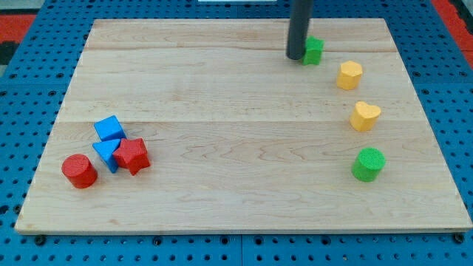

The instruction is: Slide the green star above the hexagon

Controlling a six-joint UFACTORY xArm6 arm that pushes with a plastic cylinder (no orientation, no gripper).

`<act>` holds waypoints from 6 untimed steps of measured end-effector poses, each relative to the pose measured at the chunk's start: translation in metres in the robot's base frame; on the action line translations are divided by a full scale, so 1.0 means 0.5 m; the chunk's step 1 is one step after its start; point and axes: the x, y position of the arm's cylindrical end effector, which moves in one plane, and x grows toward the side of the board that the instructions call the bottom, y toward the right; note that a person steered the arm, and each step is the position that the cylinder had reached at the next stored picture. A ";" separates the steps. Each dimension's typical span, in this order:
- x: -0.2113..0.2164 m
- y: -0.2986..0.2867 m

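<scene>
The green star (314,50) lies near the view's top right, partly hidden by my rod. My tip (295,57) touches the star's left side. The yellow hexagon (349,74) lies just right of and below the star, a small gap between them.
A yellow heart (364,116) and a green cylinder (369,163) lie below the hexagon along the right side. At the lower left a blue cube (109,128), a blue triangle (106,154), a red star (133,155) and a red cylinder (79,171) cluster together on the wooden board (236,148).
</scene>
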 end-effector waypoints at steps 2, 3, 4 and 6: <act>-0.043 0.069; -0.044 0.070; -0.049 0.089; -0.037 -0.084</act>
